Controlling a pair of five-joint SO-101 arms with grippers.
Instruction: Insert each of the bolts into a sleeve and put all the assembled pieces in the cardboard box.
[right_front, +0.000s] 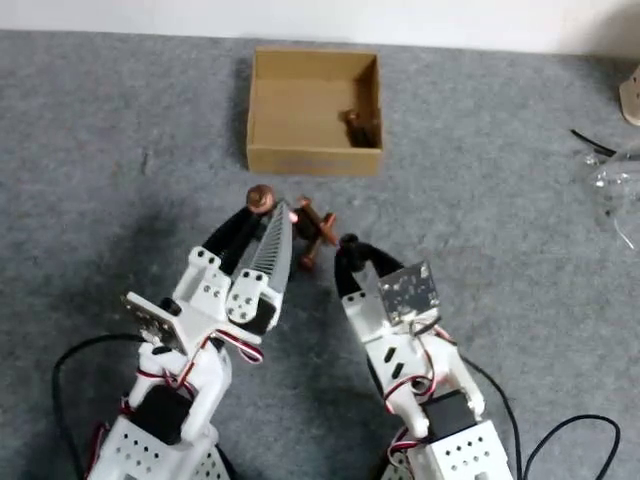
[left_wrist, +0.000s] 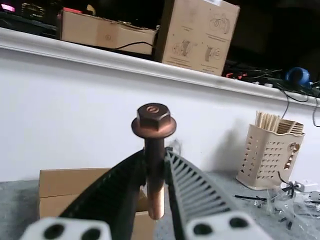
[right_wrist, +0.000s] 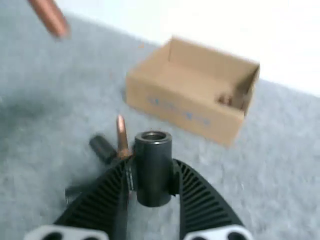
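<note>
A copper bolt (left_wrist: 154, 122) was pinched upright, head up, in the left gripper (left_wrist: 155, 160). A dark sleeve (right_wrist: 152, 152) was clamped upright, bore upward, in the right gripper (right_wrist: 152, 172), just right of the bolt and slightly nearer, short of the cardboard box (right_front: 313, 158).

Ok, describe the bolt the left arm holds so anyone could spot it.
Start at the cardboard box; in front of it, loose parts lie on the grey carpet. Beside them, the bolt stands upright, head up, clamped in the left end effector; no other bolt is gripped.
</note>
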